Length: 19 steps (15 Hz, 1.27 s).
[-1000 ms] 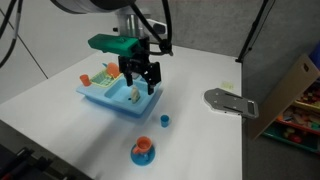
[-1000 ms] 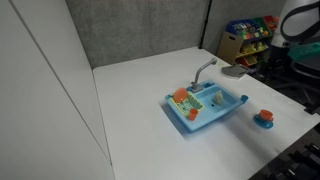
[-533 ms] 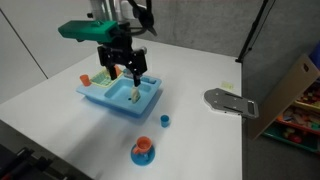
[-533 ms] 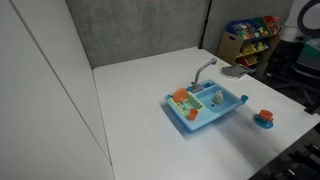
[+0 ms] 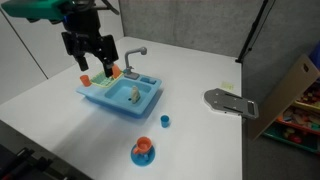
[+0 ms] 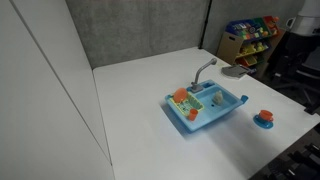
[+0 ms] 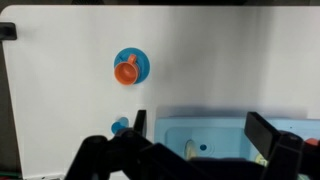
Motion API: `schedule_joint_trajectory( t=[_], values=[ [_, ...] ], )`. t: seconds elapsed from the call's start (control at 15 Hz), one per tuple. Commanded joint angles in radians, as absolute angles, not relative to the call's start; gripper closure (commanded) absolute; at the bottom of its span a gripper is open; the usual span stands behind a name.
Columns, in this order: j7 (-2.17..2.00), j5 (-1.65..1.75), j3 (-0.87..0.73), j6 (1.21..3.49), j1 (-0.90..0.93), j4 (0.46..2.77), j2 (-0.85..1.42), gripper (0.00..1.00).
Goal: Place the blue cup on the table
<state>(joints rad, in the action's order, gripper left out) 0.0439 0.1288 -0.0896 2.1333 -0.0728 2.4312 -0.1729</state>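
The tiny blue cup [image 5: 165, 121] stands on the white table [image 5: 205, 140], just off the front corner of the blue toy sink [image 5: 122, 96]. In the wrist view the blue cup [image 7: 119, 126] shows at the sink's edge, partly behind a finger. My gripper [image 5: 94, 67] is open and empty. It hangs above the front edge of the sink, well away from the cup. In the wrist view my gripper [image 7: 200, 130] has its jaws spread over the sink basin [image 7: 205, 135].
An orange cup on a blue saucer [image 5: 143, 150] stands near the table's front edge and shows in the wrist view [image 7: 128, 68] too. A grey flat plate [image 5: 229, 102] lies near the table's side edge. The sink [image 6: 205, 106] has a grey faucet and small toys.
My gripper has moved up and across the sink, away from the blue cup, staying open and empty. The cup has not moved.
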Motion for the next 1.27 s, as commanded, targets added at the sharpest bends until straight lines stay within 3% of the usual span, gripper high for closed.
schedule_joint_trajectory(
  t=[0.0, 1.2],
  values=[
    [0.082, 0.056, -0.087, 2.058, -0.061, 2.458, -0.263, 0.00],
    [0.056, -0.015, -0.087, 2.051, -0.064, 2.464, -0.390, 0.00]
  ],
)
